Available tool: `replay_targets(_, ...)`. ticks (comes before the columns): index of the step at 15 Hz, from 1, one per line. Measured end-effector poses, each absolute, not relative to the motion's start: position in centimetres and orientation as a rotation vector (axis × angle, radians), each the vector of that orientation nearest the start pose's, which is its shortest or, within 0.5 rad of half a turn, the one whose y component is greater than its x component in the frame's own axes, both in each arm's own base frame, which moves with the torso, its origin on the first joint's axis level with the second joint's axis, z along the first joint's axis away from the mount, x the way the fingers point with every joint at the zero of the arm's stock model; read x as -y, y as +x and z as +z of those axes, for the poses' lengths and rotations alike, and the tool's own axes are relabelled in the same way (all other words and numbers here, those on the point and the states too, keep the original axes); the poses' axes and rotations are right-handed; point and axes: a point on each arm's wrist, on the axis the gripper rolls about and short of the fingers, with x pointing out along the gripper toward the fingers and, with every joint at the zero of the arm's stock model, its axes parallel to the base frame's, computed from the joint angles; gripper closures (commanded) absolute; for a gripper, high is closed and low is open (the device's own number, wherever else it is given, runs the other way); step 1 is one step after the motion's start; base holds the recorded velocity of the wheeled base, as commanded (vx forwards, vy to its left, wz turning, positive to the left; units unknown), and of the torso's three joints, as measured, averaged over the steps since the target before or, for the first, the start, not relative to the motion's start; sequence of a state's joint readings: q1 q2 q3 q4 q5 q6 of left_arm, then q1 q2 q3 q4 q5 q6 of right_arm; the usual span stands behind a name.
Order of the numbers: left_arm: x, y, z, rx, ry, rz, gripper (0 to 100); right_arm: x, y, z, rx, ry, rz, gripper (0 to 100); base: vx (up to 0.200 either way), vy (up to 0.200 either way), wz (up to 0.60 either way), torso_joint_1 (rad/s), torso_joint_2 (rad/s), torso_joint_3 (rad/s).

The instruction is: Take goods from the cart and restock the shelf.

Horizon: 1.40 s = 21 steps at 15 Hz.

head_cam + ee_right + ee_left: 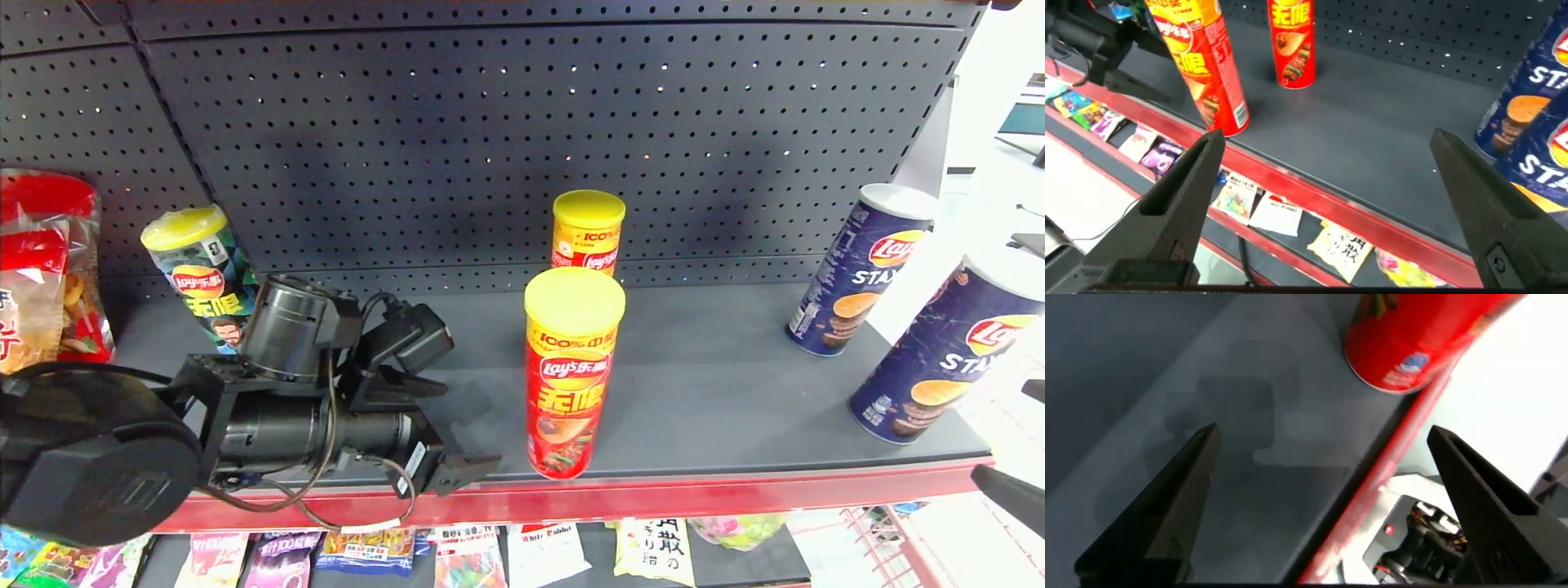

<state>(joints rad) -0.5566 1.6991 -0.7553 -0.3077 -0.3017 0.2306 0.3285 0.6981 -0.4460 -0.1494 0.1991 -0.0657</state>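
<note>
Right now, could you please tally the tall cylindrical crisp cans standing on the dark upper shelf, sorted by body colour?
Red cylindrical cans with yellow lids: 2
Dark blue cylindrical cans with white lids: 2
Green cylindrical can with yellow lid: 1
Total: 5

Left arm black, with a grey cylindrical joint on top. Brownish-grey cables loop beneath, one white tag. Left gripper: black tapered wedge fingers.

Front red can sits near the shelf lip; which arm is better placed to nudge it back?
Left, likely: the left gripper, open, is beside the front red can; the right gripper is farther off, near the blue cans.
</note>
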Motion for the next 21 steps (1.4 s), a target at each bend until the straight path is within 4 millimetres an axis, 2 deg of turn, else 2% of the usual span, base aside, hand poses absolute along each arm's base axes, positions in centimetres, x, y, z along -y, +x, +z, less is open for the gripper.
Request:
replay_targets(11, 17.5, 26.5, 13.9, -0.532, 0.293, -0.904, 0, -2.3, 5.5, 21.4, -0.078, -0.070, 0.524, 0, 0.000, 0.000, 0.00, 0.000, 0.00, 0.000)
replay_targets(21, 18.3, 27.1, 13.8, -0.525, 0.296, -0.915, 0, -2.3, 5.5, 21.5, -0.076, -0.070, 0.523, 0, 0.000, 0.000, 0.00, 0.000, 0.00, 0.000)
